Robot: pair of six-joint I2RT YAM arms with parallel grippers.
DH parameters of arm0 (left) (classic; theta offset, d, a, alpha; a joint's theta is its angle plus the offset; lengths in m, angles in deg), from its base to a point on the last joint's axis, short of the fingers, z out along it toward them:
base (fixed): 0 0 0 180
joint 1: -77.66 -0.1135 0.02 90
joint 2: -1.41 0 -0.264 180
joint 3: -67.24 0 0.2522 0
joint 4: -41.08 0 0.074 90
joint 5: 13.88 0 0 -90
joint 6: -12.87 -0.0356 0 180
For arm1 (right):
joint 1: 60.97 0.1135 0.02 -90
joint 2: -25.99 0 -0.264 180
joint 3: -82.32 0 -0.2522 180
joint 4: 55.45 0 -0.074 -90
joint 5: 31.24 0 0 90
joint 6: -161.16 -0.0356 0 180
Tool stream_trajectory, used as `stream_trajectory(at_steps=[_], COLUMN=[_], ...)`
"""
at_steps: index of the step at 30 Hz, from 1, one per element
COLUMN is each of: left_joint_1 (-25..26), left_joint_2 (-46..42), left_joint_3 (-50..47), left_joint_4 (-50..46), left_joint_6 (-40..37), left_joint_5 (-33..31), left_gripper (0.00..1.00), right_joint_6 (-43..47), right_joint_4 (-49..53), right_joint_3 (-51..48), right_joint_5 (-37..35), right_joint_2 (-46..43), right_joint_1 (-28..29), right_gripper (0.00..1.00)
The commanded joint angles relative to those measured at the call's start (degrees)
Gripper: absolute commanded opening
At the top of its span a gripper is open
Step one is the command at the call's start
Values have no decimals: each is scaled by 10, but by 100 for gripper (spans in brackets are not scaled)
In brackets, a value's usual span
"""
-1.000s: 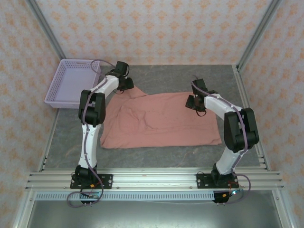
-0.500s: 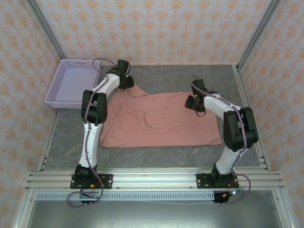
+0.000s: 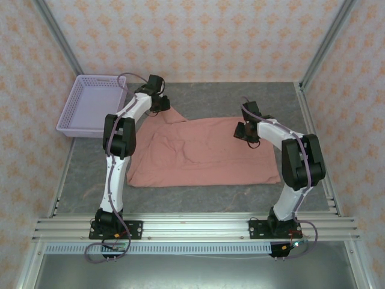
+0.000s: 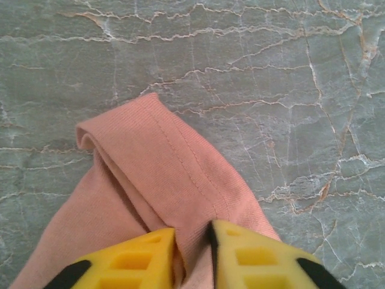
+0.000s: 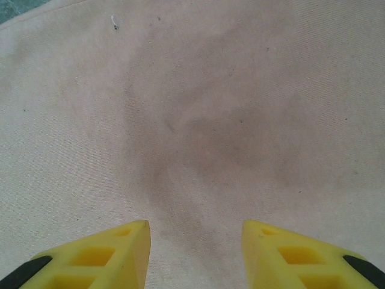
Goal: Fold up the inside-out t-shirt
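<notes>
The inside-out t-shirt (image 3: 204,153) lies spread flat on the grey table, salmon pink, with one sleeve reaching toward the back left. My left gripper (image 3: 161,108) sits at that sleeve. In the left wrist view its yellow fingers (image 4: 192,241) pinch a raised ridge of the hemmed sleeve (image 4: 156,162), with cloth filling the narrow gap. My right gripper (image 3: 245,132) hovers low over the shirt's back right edge. In the right wrist view it (image 5: 195,241) stands open, the fingers well apart over smooth cloth (image 5: 210,120) with nothing between them.
A lilac plastic basket (image 3: 90,105) stands at the back left, beside the left arm. Bare marbled table (image 3: 240,96) runs behind the shirt and also in front of it (image 3: 198,198). Metal frame posts (image 3: 316,60) rise at the back corners.
The left gripper's jaws have narrowed onto the sleeve fold, and the wrist has edged slightly toward the back. The right arm has barely shifted. The shirt lies as before.
</notes>
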Motion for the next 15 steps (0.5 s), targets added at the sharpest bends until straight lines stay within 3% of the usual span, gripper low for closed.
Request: stream_trajectory(at_steps=[1,12,15], left_joint_1=[4,4,5], left_joint_2=[-10,-16,-27], left_joint_3=[3,11,8], left_joint_4=[-3,-5,-5], left_joint_6=[-11,-15,-16], left_joint_5=[13,18,22], left_gripper=[18,0,0], right_joint_6=[5,8,9], right_joint_4=[-2,1,2], right_joint_3=[-5,-3,-1], right_joint_5=[-2,-5,-7], right_joint_2=[9,10,10], right_joint_1=[-1,-2,-1], right_gripper=[44,44,44])
